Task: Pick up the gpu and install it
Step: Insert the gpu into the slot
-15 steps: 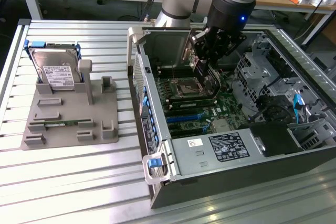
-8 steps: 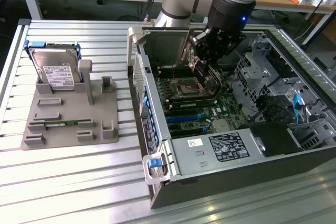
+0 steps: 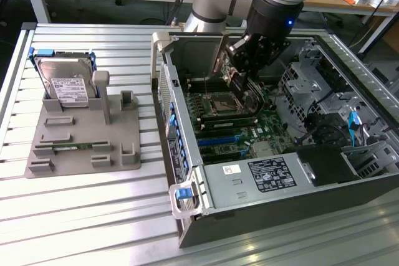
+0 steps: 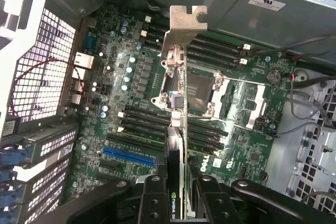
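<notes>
Black two-fingered gripper [image 4: 176,198] pinches the thin dark gpu card [image 4: 176,148] edge-on, its faces hidden, silver metal bracket [image 4: 185,24] over the green motherboard [image 4: 131,103].

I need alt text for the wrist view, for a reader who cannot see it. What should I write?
The gripper is closed on the gpu, a thin dark card seen edge-on with its silver bracket at the far end, held above the green motherboard inside an open computer case. A blue slot on the board lies empty.
</notes>
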`<state>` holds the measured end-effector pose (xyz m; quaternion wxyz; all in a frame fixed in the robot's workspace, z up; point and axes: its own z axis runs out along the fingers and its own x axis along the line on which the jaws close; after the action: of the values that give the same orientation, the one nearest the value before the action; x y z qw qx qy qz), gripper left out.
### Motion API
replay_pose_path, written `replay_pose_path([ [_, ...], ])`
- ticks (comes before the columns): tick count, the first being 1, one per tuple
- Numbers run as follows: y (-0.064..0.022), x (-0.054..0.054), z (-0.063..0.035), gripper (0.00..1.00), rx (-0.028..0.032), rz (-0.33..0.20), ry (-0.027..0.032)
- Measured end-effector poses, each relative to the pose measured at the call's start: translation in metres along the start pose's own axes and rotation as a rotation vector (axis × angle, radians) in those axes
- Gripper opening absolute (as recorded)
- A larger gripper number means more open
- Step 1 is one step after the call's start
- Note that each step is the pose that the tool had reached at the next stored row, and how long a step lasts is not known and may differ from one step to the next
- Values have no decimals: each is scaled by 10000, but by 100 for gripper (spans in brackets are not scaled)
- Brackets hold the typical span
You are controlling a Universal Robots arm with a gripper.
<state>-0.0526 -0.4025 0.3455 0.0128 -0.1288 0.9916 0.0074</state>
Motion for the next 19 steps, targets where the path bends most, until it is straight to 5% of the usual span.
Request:
replay_pose_path([
  [19, -1, -1, 26, 26, -32, -1170, 13],
])
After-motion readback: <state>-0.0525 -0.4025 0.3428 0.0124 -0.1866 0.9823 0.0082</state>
